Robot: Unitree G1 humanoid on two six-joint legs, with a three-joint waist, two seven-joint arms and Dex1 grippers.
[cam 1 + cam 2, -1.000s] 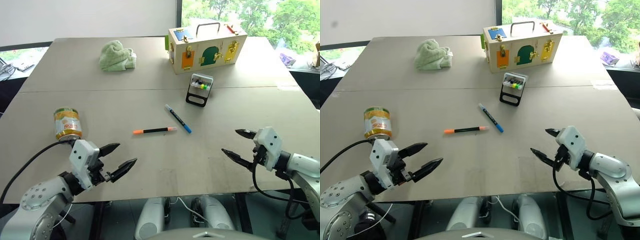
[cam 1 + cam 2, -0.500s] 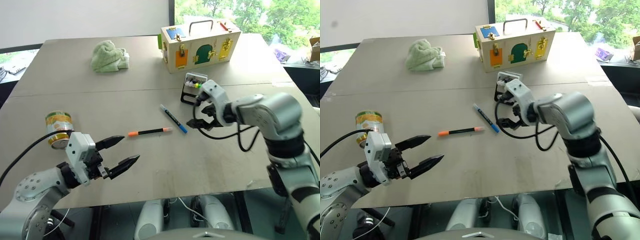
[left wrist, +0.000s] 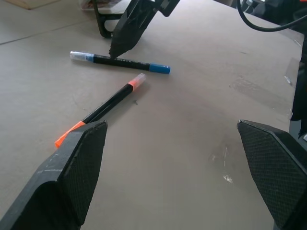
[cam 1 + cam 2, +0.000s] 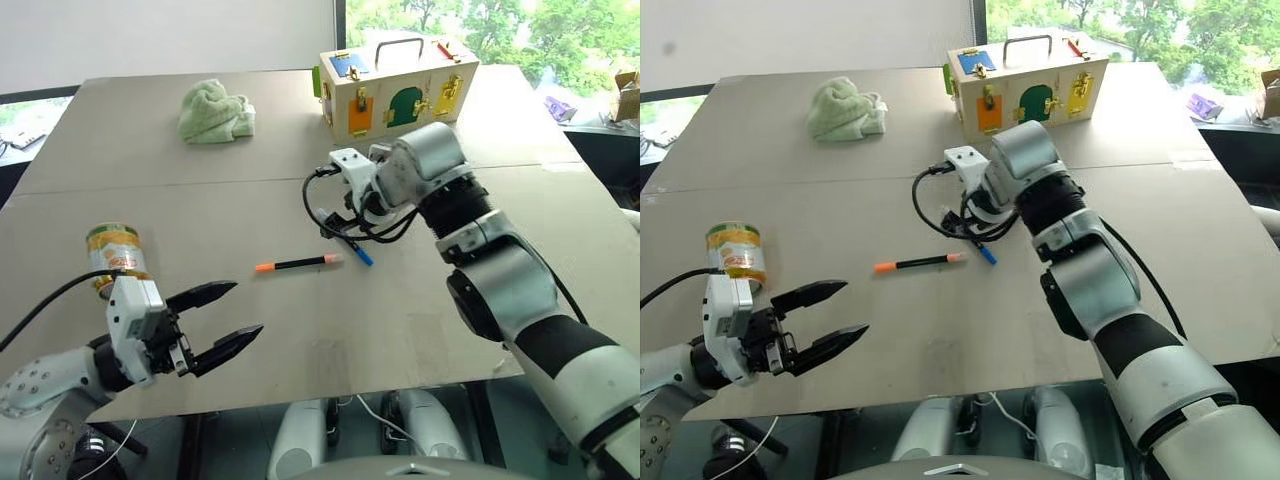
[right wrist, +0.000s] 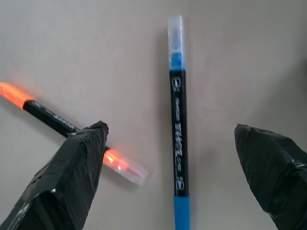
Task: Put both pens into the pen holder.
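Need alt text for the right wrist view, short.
Seen from directly above, the blue-tipped pen lies on the table between the open right gripper and its two black fingers. The orange-ended pen lies beside it, partly hidden behind one finger.

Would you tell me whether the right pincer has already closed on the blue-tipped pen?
No, the right pincer stands open, its fingers on either side of the blue-tipped pen, which lies flat on the table.

The right arm reaches far forward across the worktop, its tool pointing downward with fingers spread wide and holding nothing. The left arm stays low and near, elbow bent, its tool roughly level, fingers apart and empty.
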